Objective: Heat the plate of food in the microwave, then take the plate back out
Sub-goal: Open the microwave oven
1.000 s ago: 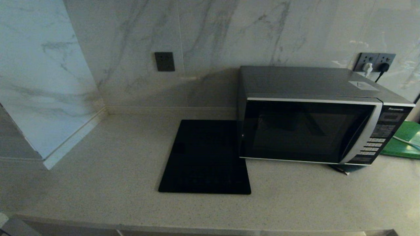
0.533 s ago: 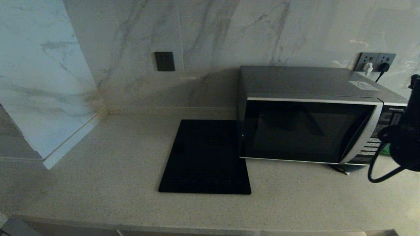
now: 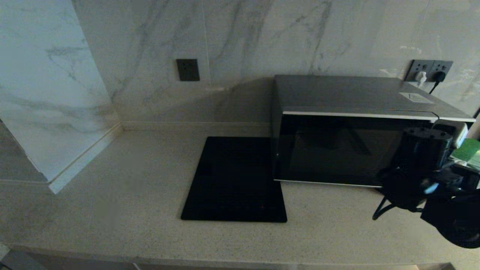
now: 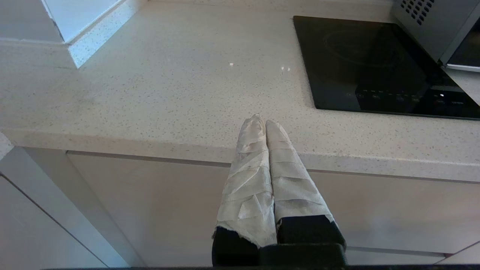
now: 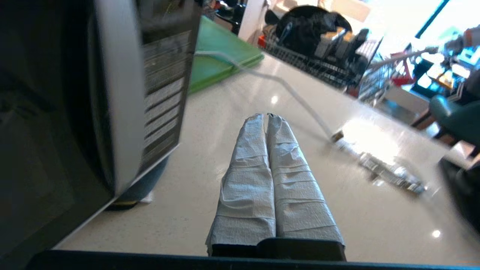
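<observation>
The microwave (image 3: 348,150) stands at the back right of the counter, its black glass door closed. The plate of food is not in view. My right arm covers the button panel in the head view. My right gripper (image 5: 264,116) is shut and empty, low over the counter in front of the microwave's button panel (image 5: 161,93); its taped fingertips (image 3: 455,133) show pale in the head view. My left gripper (image 4: 261,122) is shut and empty, held over the counter's front edge, left of the microwave's vented side (image 4: 431,22).
A flat black slab (image 3: 236,180) lies on the counter left of the microwave. A green board (image 5: 217,60) with a white cable (image 5: 292,93) across it lies right of the microwave. Wall sockets (image 3: 429,71) sit behind. The marble wall juts out at the left.
My right arm has come in from the right edge and moved left and down, so it now stands in front of the microwave's button panel. The microwave door has stayed closed.
</observation>
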### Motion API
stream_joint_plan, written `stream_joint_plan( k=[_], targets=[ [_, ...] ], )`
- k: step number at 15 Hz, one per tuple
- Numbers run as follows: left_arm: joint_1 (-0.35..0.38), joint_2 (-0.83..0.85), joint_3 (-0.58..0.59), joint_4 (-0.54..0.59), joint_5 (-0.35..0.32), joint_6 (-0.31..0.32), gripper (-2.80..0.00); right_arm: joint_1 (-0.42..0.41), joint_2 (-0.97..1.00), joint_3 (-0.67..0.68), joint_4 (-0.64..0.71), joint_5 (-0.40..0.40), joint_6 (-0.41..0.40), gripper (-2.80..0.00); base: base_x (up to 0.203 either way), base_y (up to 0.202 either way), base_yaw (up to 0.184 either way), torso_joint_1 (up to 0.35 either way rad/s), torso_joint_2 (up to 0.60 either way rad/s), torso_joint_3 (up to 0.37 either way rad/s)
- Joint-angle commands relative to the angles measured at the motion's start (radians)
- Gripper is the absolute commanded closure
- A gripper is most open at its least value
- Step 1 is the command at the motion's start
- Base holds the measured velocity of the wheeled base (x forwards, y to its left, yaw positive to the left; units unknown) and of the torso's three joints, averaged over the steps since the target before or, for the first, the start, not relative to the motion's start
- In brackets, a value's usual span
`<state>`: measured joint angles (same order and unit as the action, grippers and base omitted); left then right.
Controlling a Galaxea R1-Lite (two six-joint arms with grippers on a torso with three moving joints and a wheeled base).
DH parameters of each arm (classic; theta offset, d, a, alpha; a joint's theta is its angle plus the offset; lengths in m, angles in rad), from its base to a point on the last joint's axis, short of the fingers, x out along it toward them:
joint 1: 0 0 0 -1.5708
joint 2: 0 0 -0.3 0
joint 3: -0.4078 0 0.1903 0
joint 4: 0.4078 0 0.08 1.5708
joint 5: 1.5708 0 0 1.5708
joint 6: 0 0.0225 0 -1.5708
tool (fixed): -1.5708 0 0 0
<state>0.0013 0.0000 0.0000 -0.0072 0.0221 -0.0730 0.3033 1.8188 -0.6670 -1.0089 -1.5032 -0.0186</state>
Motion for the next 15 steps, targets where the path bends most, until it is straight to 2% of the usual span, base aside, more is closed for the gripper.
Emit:
stream_joint_plan(
  k=[1, 2, 3, 4, 11, 15],
  targets=[
    [0.0, 0.002, 0.0, 0.0, 0.001, -0.001, 0.0, 0.022, 0.171, 0.013, -0.251, -0.02, -0.012, 0.0, 0.0, 0.0, 0.0, 0.0, 0.0, 0.0],
    [0.0, 0.001, 0.0, 0.0, 0.001, -0.001, 0.0, 0.03, 0.207, 0.013, -0.332, -0.024, -0.034, 0.0, 0.0, 0.0, 0.0, 0.0, 0.0, 0.0],
    [0.0, 0.001, 0.0, 0.0, 0.001, -0.001, 0.0, 0.034, 0.22, 0.012, -0.359, -0.027, -0.055, -0.84, 0.0, 0.0, 0.0, 0.0, 0.0, 0.0],
    [0.0, 0.001, 0.0, 0.0, 0.001, -0.001, 0.0, 0.034, 0.216, 0.011, -0.36, -0.027, -0.063, -2.8, 0.0, 0.0, 0.0, 0.0, 0.0, 0.0],
    [0.0, 0.001, 0.0, 0.0, 0.001, -0.001, 0.0, 0.057, 0.168, 0.023, -0.376, -0.027, -0.075, -2.8, 0.0, 0.0, 0.0, 0.0, 0.0, 0.0],
    [0.0, 0.0, 0.0, 0.0, 0.001, -0.001, 0.0, 0.057, 0.221, 0.004, -0.381, -0.027, -0.085, -2.8, 0.0, 0.0, 0.0, 0.0, 0.0, 0.0]
  ],
)
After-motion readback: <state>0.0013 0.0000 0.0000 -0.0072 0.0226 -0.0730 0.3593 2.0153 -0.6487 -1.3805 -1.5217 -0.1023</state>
